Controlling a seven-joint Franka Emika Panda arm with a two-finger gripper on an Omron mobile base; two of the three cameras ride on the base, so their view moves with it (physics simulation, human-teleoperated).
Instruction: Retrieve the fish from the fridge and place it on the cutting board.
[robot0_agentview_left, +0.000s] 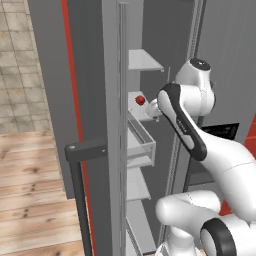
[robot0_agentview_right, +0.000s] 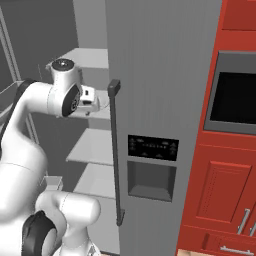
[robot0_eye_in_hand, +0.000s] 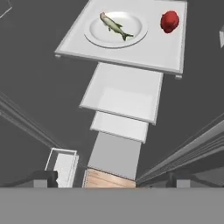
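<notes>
Fish (robot0_eye_in_hand: 114, 26) lying on white plate (robot0_eye_in_hand: 116, 29) on fridge (robot0_agentview_left: 100, 75) shelf (robot0_eye_in_hand: 131, 50), red ball (robot0_eye_in_hand: 169, 21) just beside plate. Pincer (robot0_eye_in_hand: 111, 178) open, empty, well apart from fish.

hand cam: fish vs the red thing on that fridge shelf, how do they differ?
Shape: the fish is slender and elongated; the red item is a compact rounded lump.
Colour: the fish is greenish-grey with a pale belly; the red item is solid red.
Support: the fish lies on a white plate; the red item sits directly on the shelf, beside the plate.
Shared: same shelf, neither gripped.
</notes>
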